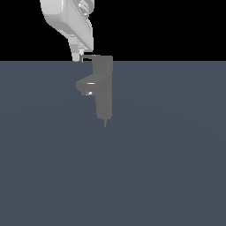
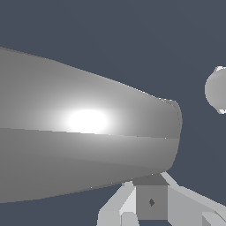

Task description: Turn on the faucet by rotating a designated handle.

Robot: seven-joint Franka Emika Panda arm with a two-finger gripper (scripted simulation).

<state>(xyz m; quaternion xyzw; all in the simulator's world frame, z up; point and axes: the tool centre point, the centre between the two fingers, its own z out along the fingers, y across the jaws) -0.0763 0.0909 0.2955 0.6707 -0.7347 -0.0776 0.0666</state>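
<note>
Although the wrist view is filled by the thin, flat, tapered gray lever-blade handle (image 2: 88, 137), seen very close with a bright glare on it, whether the tool's fingers are spread or closed around it cannot be told. In the exterior view the white tool (image 1: 78, 56) sits at the handle's (image 1: 88, 57) tip, touching or just beside it, atop the small gray metallic boxy faucet (image 1: 103, 90), well back toward the far edge of the dark blue-gray counter (image 1: 167, 167). The approach looks finished; the rotation itself appears left to do.
</note>
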